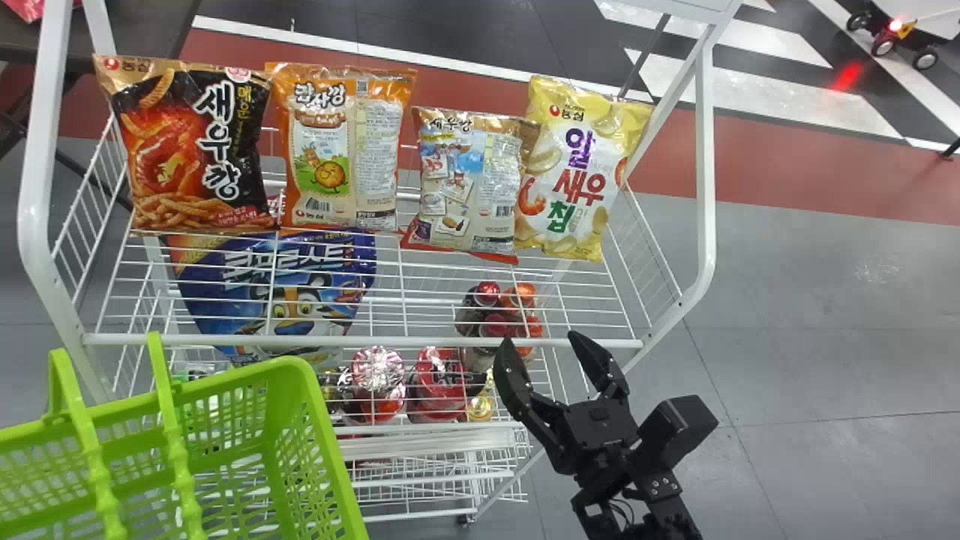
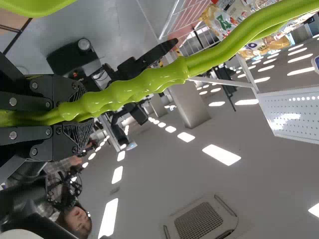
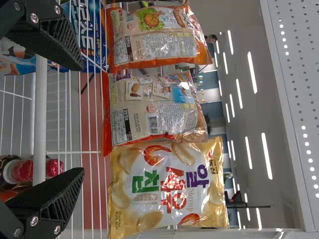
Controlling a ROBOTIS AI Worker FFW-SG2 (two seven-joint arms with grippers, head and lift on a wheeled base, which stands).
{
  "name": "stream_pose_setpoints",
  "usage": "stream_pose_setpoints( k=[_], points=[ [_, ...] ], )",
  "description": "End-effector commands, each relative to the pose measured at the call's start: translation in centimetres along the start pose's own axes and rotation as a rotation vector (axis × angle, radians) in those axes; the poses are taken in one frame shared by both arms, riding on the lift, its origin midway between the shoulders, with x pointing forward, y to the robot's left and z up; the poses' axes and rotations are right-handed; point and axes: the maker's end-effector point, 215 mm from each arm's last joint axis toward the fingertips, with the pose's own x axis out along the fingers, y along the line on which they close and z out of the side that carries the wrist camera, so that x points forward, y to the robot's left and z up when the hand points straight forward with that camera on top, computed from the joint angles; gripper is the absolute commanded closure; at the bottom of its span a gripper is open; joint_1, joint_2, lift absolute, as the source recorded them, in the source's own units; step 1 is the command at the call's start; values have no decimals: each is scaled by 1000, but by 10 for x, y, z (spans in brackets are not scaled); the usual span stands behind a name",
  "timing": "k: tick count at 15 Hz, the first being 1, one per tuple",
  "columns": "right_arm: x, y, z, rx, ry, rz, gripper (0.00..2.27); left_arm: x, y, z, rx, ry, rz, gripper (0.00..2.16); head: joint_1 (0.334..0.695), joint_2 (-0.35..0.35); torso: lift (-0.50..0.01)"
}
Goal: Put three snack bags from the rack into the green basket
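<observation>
Plainly | right hand (image 1: 540, 339) gaped empty | left hand (image 2: 82, 118) gripped handle (image 2: 219, 57) | rack's (image 1: 706, 165) right-edge bag (image 1: 581, 172) seemed light, crushable; suited mid-body pinch

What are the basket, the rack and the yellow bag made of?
The basket looks like shiny plastic: bright green, with moulded holes. The rack seems to be white-painted metal, with thin, straight wires. The yellow bag looks like glossy plastic film, maybe foil-lined: it's wrinkled and shiny.
</observation>
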Motion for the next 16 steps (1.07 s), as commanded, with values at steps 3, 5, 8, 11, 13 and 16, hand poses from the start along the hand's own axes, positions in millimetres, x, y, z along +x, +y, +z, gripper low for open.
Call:
stream_pose_setpoints(
  k=[3, 5, 8, 11, 13, 16],
  points=[
    [7, 6, -1, 6, 7, 10, 90, 1, 0, 0, -1, -3, -2, 2148, 695, -350, 0],
    [24, 20, -2, 12, 25, 37, 90, 1, 1, 1, 0, -2, 1, 2148, 695, -350, 0],
    [60, 63, -2, -3, 62, 109, 90, 2, 2, -2, -11, 0, -2, 2148, 695, -311, 0],
    [96, 119, -4, -2, 126, 203, 90, 4, 0, -6, -45, 5, -8, 2148, 695, -232, 0],
    [113, 154, 3, -14, 145, 261, 90, 6, -2, -7, -48, 9, -11, 2148, 695, -171, 0],
    [139, 204, 17, -43, 153, 315, 90, 8, -4, -10, -49, 13, -16, 2148, 695, -72, 0]
  ],
)
